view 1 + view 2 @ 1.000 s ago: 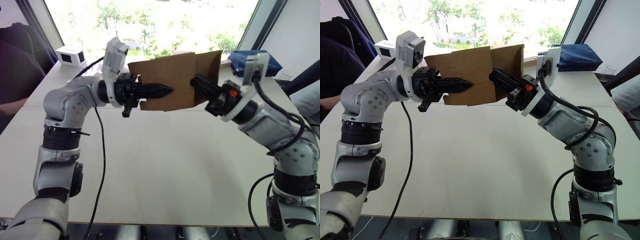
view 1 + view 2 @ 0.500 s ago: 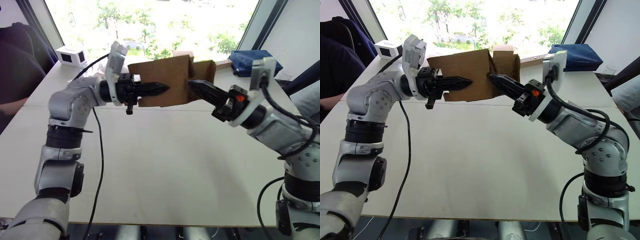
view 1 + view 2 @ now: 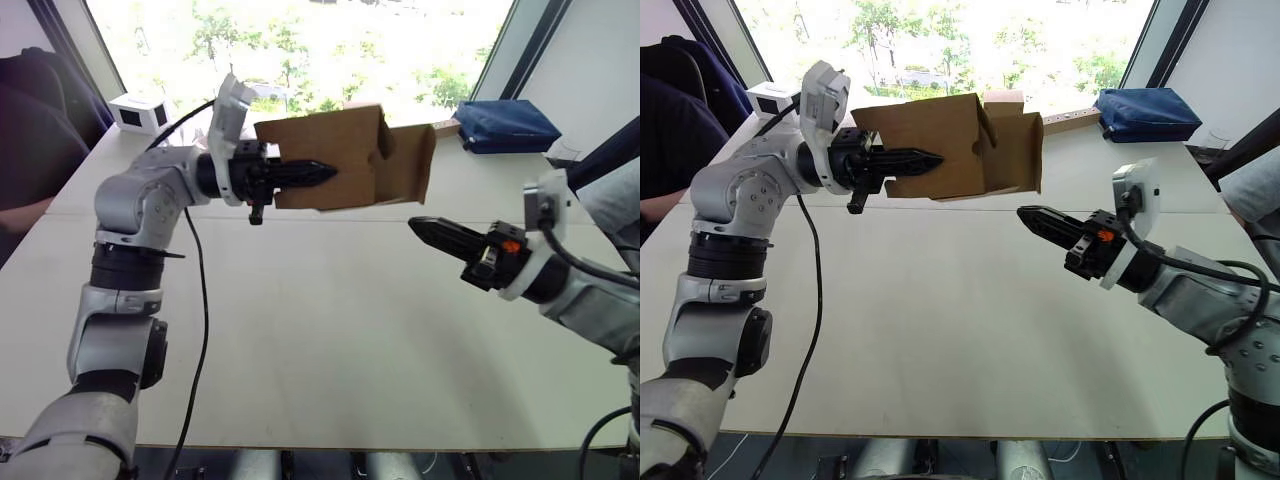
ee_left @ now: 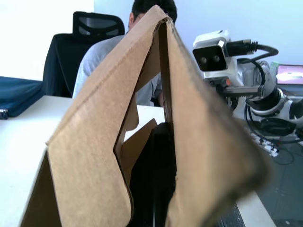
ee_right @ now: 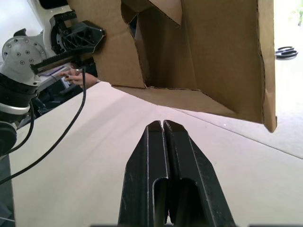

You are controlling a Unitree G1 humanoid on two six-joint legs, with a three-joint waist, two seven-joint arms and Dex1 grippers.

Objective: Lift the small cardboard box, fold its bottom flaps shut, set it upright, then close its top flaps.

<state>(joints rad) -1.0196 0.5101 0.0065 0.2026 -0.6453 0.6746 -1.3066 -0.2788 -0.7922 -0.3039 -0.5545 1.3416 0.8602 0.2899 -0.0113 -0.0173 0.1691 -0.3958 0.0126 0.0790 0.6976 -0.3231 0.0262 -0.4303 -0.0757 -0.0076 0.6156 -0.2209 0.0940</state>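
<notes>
1. The left gripper (image 3: pixel 315 174) is clamped on a wall of the box (image 3: pixel 340 158), one finger outside the near panel and the other inside, as the left wrist view shows; it holds the box in the air above the worktop (image 3: pixel 330 330).
2. The box hangs partly squashed, its far end flaring out past the fingertips, with a flap (image 3: pixel 410 168) standing open on the side toward the right gripper.
3. The right gripper (image 3: pixel 425 228) is closed with nothing in it, its two fingers pressed together; it sits lower than the box and apart from it, pointing toward the box's open underside.
4. The worktop is pale and bare beneath both grippers. Beyond the left gripper stands a small white device (image 3: pixel 141 111); beyond the right gripper lies a blue pouch (image 3: pixel 506 124) by the window (image 3: pixel 300 50).
5. The room is bright with trees outside; a person (image 4: pixel 113 61) in a dark chair (image 4: pixel 64 56) shows past the box in the left wrist view.
6. A second ago the right gripper was up against the box's right side; it has since drawn back and down, and the left gripper alone carries the box.
</notes>
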